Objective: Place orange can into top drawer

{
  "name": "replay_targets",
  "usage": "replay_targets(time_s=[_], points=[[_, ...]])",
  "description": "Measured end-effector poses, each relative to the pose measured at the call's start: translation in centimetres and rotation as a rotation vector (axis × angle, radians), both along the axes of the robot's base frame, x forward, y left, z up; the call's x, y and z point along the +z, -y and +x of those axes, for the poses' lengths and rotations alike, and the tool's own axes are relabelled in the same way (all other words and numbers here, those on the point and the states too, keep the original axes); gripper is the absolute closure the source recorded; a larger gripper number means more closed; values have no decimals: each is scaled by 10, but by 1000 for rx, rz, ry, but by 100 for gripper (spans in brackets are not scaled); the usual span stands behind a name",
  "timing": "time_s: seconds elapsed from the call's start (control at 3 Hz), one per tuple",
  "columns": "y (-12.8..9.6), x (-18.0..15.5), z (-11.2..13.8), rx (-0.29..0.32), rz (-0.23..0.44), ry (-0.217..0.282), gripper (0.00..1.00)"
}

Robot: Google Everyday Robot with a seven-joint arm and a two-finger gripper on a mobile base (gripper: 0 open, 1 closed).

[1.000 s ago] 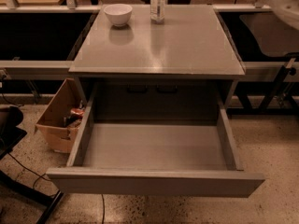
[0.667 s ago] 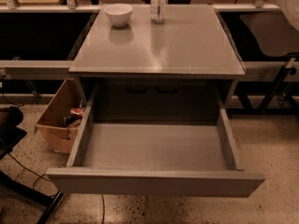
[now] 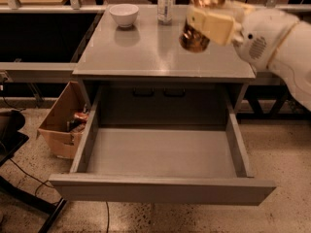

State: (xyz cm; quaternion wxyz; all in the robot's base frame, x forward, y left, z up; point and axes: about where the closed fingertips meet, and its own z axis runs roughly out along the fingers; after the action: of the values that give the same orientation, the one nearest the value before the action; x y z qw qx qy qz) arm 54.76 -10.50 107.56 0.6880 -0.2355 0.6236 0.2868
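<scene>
The orange can (image 3: 197, 37) with its silver top is held tilted in my gripper (image 3: 206, 21), above the right part of the grey cabinet top (image 3: 136, 57). The cream-coloured fingers (image 3: 211, 25) are shut around the can's body. The white arm comes in from the right. The top drawer (image 3: 160, 154) is pulled wide open below the cabinet top, towards the camera, and its inside is empty. The can is above and behind the drawer's opening.
A white bowl (image 3: 123, 14) and a clear bottle (image 3: 166, 3) stand at the back of the cabinet top. A brown cardboard box (image 3: 63, 123) with items sits on the floor left of the drawer. Black chair legs (image 3: 29, 198) are at lower left.
My arm has swung in from the upper right edge towards the left and down. The can, barely visible at the top edge before, now hangs over the cabinet top.
</scene>
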Motion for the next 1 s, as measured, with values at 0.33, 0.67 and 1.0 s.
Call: replay_targets(time_s=[0.33, 0.67, 1.0], points=[[80, -146, -41, -141, -50, -267, 100], [70, -153, -43, -122, -53, -279, 100], [65, -154, -40, -104, -57, -277, 100]])
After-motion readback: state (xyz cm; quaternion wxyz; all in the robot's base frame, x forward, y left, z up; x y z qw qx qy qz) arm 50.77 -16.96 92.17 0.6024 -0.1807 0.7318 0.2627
